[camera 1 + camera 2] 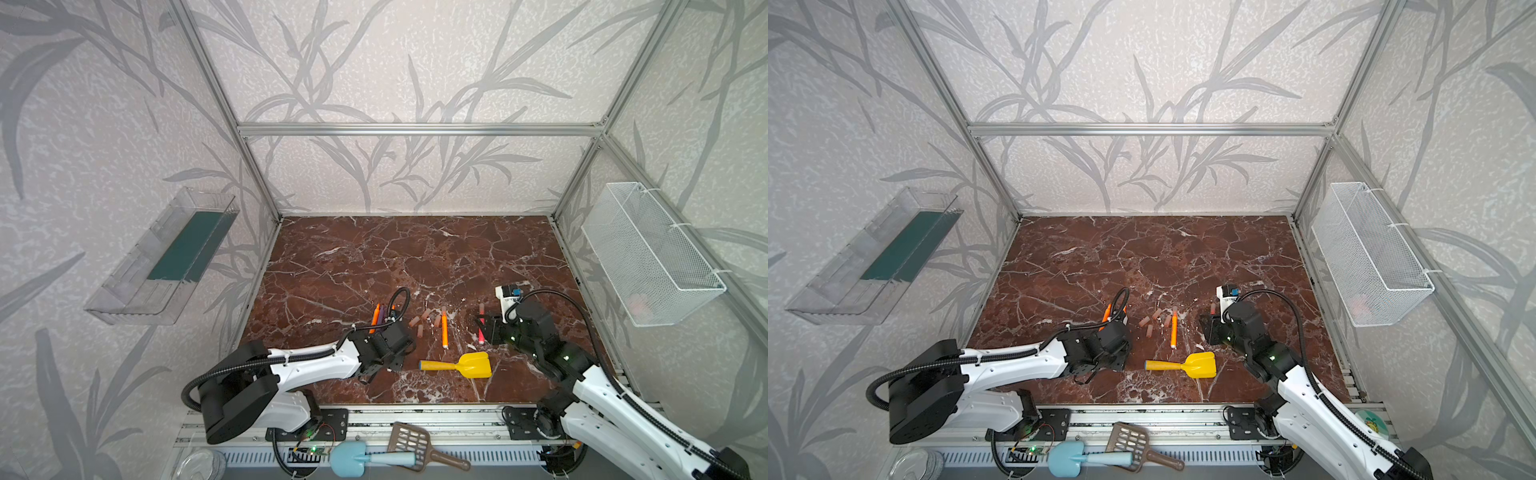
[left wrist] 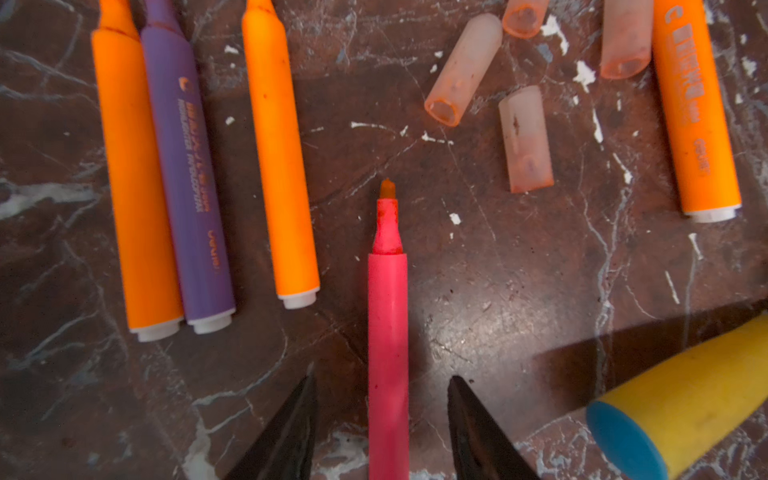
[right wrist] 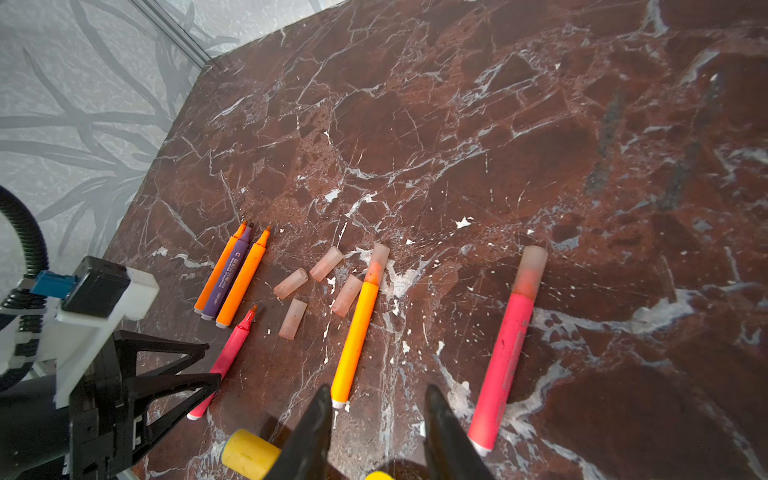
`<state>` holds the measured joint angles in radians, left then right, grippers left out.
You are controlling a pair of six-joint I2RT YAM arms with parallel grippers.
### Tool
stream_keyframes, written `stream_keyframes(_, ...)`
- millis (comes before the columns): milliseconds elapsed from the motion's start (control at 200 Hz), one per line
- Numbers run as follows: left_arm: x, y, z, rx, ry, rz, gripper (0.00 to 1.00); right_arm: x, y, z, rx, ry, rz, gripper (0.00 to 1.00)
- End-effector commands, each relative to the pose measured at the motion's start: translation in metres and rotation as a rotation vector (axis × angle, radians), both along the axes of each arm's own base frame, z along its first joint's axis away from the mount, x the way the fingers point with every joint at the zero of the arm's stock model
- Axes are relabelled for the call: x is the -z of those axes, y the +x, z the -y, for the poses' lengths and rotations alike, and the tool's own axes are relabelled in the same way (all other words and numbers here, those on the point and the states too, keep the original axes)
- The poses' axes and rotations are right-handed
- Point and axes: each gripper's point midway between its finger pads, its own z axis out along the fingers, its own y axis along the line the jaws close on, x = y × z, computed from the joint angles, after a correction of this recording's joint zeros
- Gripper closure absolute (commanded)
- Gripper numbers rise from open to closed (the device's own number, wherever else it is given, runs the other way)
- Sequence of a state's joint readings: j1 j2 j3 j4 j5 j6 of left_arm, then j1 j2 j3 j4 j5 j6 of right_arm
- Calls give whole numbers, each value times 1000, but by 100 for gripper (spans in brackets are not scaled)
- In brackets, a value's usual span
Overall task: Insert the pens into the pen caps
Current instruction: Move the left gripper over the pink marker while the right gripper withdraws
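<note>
The left gripper (image 2: 382, 378) stands open, its 2 black wedge fingers flanking, not touching, a smooth uncapped red-pink pen (image 2: 387, 332) with a chisel tip. Nearby, 2 orange pens (image 2: 133, 187) and 1 purple pen (image 2: 187, 187) lie side by side. 4 stubby frosted pen caps (image 3: 291, 283) lie loose beside a capped orange pen (image 3: 357, 332); a capped red-pink pen (image 3: 505, 353) lies apart. The right gripper (image 3: 378, 390) is open, holding nothing. The glossy red-brown marble tabletop (image 1: 415, 257) has white veins, ringed by leaf-patterned walls (image 1: 415, 62) and aluminium rails (image 1: 415, 129).
</note>
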<state>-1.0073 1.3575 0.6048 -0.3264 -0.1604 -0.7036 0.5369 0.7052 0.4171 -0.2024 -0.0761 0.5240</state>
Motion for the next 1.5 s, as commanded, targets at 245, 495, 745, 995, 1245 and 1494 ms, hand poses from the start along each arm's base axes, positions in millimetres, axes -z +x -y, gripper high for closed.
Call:
stream_keyframes(245,17,-7,4,-12,13,-38,53,2,8,55,280,-68,135,62)
stream_keyframes(495,30,-15,-1,-10,30,-64,58,24,16,88,442,-123,178,65)
stream_keyframes(745,42,-18,-5,-9,67,-89,65,38,13,105,563,-105,129,68)
stream_keyframes(995,46,-16,-5,-17,93,-93,84,54,4,111,624,-41,69,85)
stream_keyframes(1245,39,-8,-15,-53,152,-57,88,54,-14,117,660,53,40,89)
stream_keyframes(1494,29,-2,-14,-58,149,-28,90,79,-15,108,659,180,22,89)
